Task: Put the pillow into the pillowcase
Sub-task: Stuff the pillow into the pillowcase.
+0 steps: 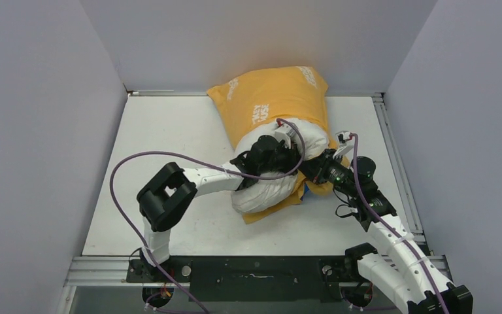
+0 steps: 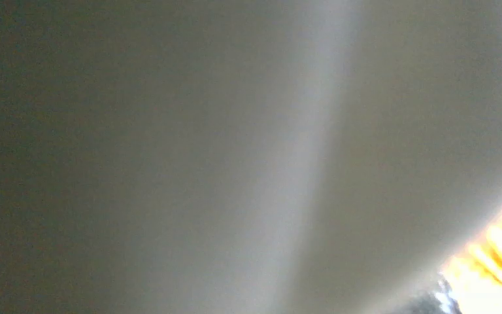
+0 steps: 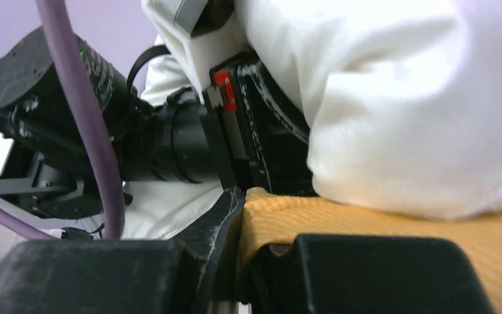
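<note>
I see pillow (image 1: 268,190) half inside orange pillowcase (image 1: 274,98), far-ctr of table (image 1: 170,144) — white end out | R gripper (image 1: 310,169) clamped on pillowcase edge | L gripper (image 1: 282,147) pressed into pillow — can't tell its jaws

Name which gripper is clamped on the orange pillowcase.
The right gripper: orange pillowcase fabric is caught in its jaws. The left gripper is up against the white pillow.
</note>
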You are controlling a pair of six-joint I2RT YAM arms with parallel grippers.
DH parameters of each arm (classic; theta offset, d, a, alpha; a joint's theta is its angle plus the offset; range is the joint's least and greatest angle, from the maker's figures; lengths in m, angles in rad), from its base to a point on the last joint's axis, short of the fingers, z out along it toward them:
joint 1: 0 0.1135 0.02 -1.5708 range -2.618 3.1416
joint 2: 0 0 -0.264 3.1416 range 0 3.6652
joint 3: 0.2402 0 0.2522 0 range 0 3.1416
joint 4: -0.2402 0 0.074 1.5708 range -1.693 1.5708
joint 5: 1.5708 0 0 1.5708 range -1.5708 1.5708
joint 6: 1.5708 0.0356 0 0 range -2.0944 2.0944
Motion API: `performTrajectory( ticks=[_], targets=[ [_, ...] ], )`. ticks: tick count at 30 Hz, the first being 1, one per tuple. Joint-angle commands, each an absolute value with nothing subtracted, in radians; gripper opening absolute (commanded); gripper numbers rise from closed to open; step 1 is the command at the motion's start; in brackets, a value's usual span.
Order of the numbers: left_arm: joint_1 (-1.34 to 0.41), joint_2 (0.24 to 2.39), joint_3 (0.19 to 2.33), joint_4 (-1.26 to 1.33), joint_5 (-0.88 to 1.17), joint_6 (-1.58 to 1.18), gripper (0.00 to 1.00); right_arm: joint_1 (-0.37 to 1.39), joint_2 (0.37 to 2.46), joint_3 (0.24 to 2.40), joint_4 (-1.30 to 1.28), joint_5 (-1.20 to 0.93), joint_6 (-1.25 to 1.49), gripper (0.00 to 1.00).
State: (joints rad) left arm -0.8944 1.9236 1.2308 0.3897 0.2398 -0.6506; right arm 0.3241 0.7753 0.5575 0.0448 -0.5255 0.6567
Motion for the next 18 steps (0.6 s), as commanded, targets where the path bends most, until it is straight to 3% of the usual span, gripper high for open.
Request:
performTrajectory(
  ticks=[1, 6, 8, 10, 18],
  targets=[
    [-0.987, 2.070, 1.131, 0.266, 0.309, -0.635, 0.00, 0.354, 0.712, 0.785, 0.593, -0.777, 0.739, 0.05],
    [-0.991, 1.818, 0.941, 0.365, 0.315, -0.587, 0.04, 0.354, 0.664, 0.791, 0.266, -0.621, 0.513, 0.05],
    [-0.997, 1.717, 0.915, 0.283, 0.314, -0.550, 0.19, 0.353, 0.651, 0.762, 0.177, -0.525, 0.471, 0.05],
    [-1.011, 1.591, 0.942, 0.096, 0.257, -0.513, 0.42, 0.353, 0.653, 0.724, 0.142, -0.461, 0.458, 0.05],
    [-1.012, 1.248, 1.044, -0.594, -0.113, -0.486, 0.68, 0.351, 0.700, 0.628, 0.171, -0.451, 0.472, 0.05]
  ],
)
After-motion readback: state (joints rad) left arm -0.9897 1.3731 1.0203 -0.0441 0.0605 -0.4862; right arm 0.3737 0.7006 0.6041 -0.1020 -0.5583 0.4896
